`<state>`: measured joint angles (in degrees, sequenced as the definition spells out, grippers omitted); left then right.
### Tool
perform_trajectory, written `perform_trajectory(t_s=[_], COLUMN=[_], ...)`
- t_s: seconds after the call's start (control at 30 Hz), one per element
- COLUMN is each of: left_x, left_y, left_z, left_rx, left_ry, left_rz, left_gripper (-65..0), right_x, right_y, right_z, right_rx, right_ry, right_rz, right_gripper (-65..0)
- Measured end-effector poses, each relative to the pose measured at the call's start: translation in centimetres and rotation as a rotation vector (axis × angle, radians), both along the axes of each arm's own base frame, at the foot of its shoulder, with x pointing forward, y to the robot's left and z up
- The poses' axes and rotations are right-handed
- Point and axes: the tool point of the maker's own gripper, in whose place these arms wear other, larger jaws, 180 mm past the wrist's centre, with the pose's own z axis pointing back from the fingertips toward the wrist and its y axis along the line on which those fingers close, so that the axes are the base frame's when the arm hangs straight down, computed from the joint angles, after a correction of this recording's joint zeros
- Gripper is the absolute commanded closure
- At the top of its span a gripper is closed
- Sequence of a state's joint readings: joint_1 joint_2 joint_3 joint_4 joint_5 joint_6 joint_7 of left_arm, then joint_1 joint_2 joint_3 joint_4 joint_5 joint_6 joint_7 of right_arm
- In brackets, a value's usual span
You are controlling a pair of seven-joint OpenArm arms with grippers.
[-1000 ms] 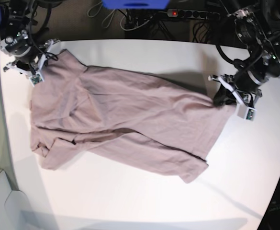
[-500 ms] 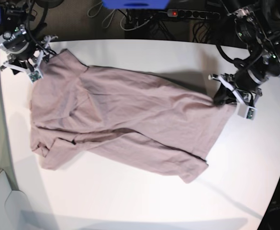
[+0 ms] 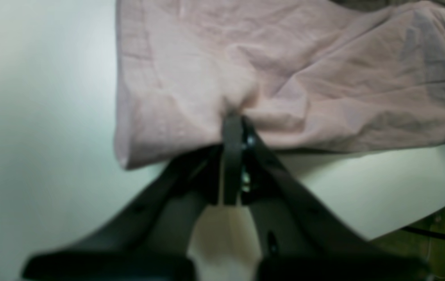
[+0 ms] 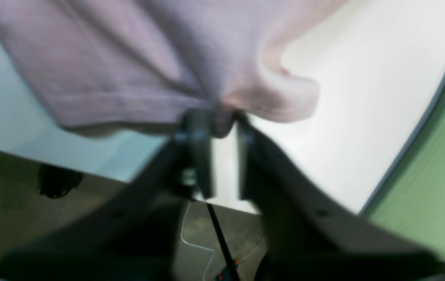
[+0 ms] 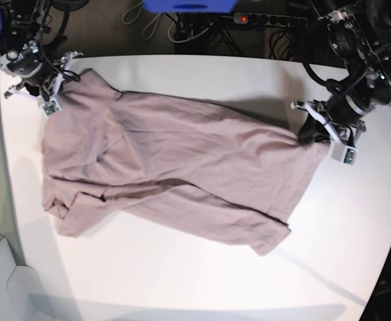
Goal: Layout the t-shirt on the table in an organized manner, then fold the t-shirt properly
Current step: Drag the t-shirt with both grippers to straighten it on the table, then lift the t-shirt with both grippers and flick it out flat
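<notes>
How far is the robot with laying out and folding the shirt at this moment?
Early stage. The t-shirt lies spread but skewed and wrinkled on the table. The left gripper is shut on its hem and the right gripper on its other end. Left: straightening it, then every fold.

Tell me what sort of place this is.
Probably a robotics lab or workshop: a bare white table carrying only a t-shirt, and a power strip with loose cables on the floor behind it.
</notes>
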<state>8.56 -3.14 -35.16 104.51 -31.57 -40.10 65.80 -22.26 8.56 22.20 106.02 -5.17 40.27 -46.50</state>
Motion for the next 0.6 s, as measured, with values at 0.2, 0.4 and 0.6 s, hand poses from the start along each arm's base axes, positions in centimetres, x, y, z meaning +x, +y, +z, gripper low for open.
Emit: perform_trajectory(t_s=[0.2,0.4,0.6], left_x=[0.0,0.0,1.0], left_y=[0.0,0.0,-0.9], left_z=[0.0,0.2,2.6], left_rx=[0.000,0.002,-0.063], left_ry=[0.000,-0.005,-0.089], left_rz=[0.000,-0.001,-0.028], left_gripper=[-0.2,-0.2,-0.2], right_x=[0.2,2.9,6.6], right_y=[-0.2,-3.3,-6.1], right_z=[0.5,6.4,10.3], right_rx=[-0.012,-0.095,-0.129], right_ry=[-0.012,-0.194,-0.338], right_rz=[0.000,-0.073,-0.158], right_gripper=[0.0,0.0,0.0])
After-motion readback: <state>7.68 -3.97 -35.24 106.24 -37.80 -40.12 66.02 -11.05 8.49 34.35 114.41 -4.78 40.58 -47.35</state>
